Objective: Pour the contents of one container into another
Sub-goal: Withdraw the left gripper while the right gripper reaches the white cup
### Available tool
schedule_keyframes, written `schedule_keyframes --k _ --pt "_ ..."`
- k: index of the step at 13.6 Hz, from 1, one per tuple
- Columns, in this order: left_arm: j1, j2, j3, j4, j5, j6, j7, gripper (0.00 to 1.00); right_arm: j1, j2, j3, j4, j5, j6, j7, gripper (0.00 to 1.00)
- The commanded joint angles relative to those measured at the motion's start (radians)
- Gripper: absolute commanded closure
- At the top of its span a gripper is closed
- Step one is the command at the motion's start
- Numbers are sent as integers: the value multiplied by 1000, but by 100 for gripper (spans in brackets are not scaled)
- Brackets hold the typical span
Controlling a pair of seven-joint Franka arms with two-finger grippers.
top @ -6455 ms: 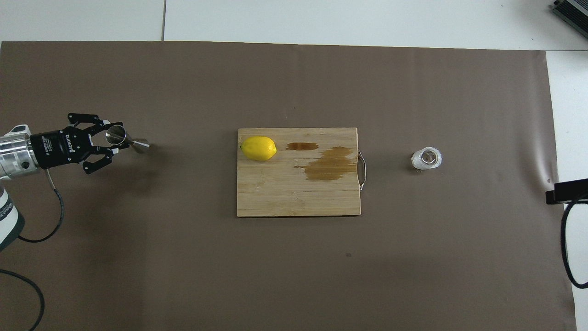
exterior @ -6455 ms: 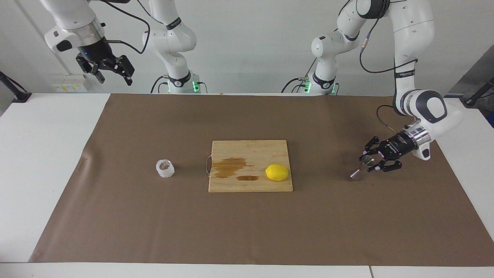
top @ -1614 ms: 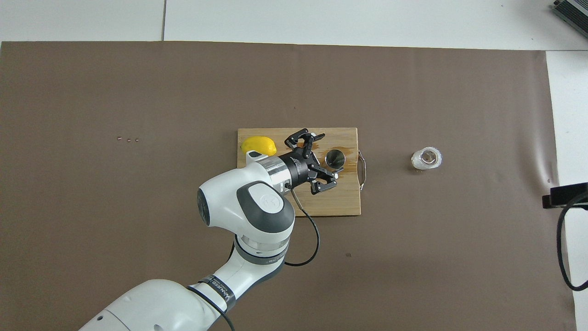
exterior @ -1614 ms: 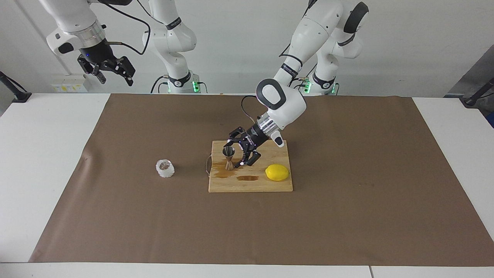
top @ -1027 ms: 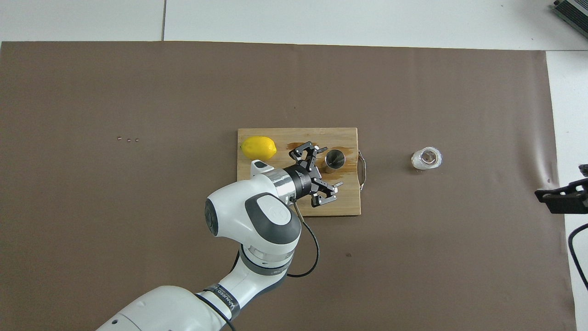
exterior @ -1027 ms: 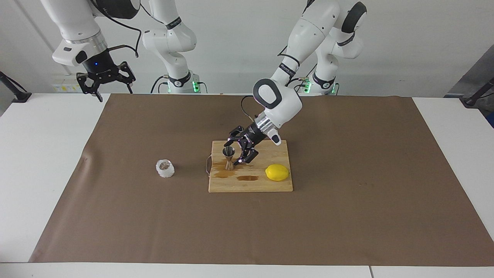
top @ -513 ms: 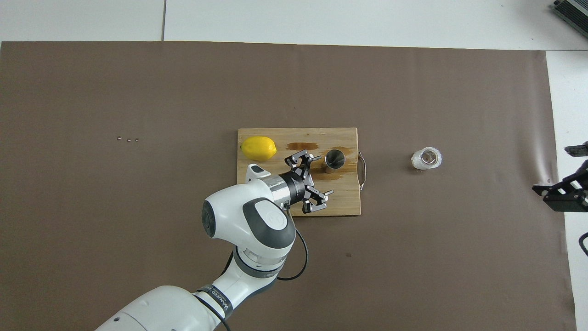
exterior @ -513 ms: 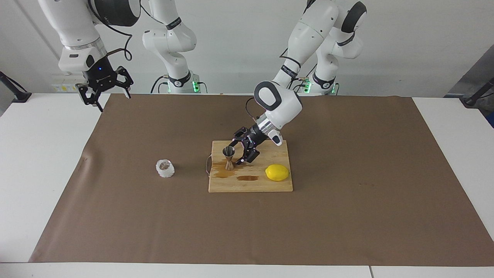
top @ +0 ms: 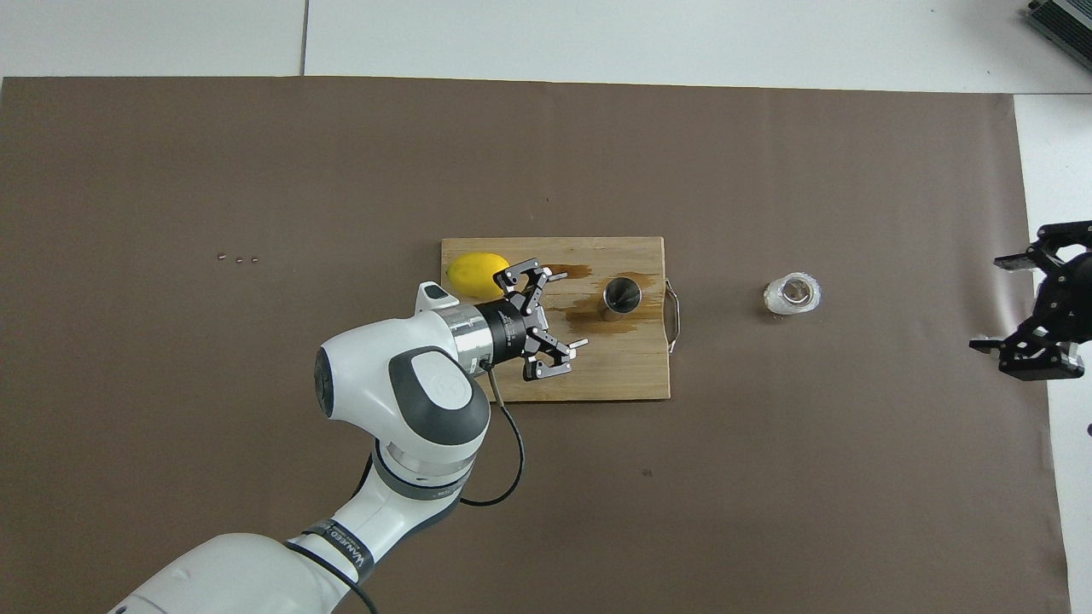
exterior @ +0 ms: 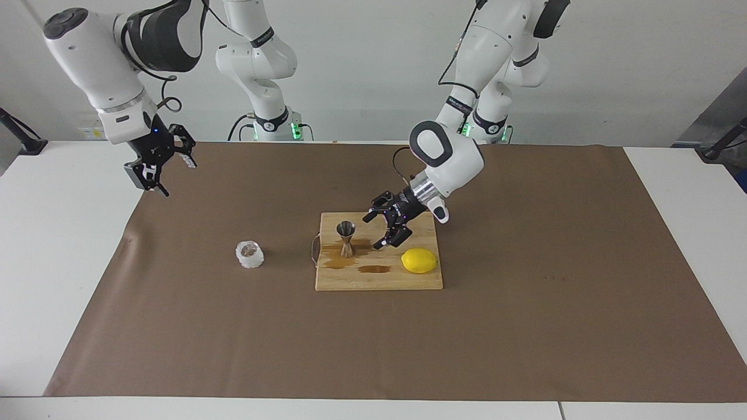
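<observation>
**Glass cup waits on the paper, jigger stands ready on the board**

The glass cup (exterior: 250, 255) stands upright on the brown paper (exterior: 525, 326) covering the counter, near the handle end of the cutting board (exterior: 379, 280), toward the right arm's end. It looks small, stiff and probably fragile; its bumpy faceted wall should give the fingers some purchase, though glass can slip. A hold across the side wall, below the rim, looks best, so the mouth stays free for pouring. The steel jigger (exterior: 346, 238) stands upright on the board over a dark stain (exterior: 341, 262); with its narrow waist and small foot it is likely light and easy to tip, so the pour should not nudge it. A lemon (exterior: 419, 260) lies on the same board.

The left end effector (exterior: 390, 227) hangs over the board between jigger and lemon, jaws spread wide, holding nothing. The right end effector (exterior: 160, 163) is raised over the paper's edge, jaws likewise apart and empty.

The facing view shows the jigger's hourglass profile and the heights of both end effectors. The overhead view instead looks down into the jigger (top: 622, 295) and the cup (top: 792, 293); what the cup contains cannot be told. It also shows three tiny specks (top: 238, 258) on the paper
</observation>
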State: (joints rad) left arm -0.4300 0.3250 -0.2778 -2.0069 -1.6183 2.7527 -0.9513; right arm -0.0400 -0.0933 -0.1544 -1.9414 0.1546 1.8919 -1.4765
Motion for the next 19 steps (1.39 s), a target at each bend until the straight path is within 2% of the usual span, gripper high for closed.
schedule_keyframes --k 1,3,5,9,13,16,17,19 --pt "42 -67 3 -62 56 -86 -3 0 -58 91 6 7 126 21 -152 0" --pt "66 -98 5 -91 112 -128 -6 0 -90 176 6 13 219 60 -285 0" --pt "98 -116 8 -99 162 -175 -17 0 -81 222 10 13 263 113 -317 0" --pt "158 -151 9 -85 530 -304 -258 0 -64 317 16 12 451 159 -350 0" --pt "224 -205 9 -87 713 -396 -290 0 -81 443 16 9 687 99 -543 0" --pt "260 -262 9 -84 924 -467 -308 0 -72 464 16 12 715 105 -605 0" --pt "273 -267 9 -72 1013 -501 -314 0 -67 480 16 10 768 105 -637 0" --pt "278 -267 11 -33 1153 -566 -314 0 -63 481 16 2 786 101 -642 0"
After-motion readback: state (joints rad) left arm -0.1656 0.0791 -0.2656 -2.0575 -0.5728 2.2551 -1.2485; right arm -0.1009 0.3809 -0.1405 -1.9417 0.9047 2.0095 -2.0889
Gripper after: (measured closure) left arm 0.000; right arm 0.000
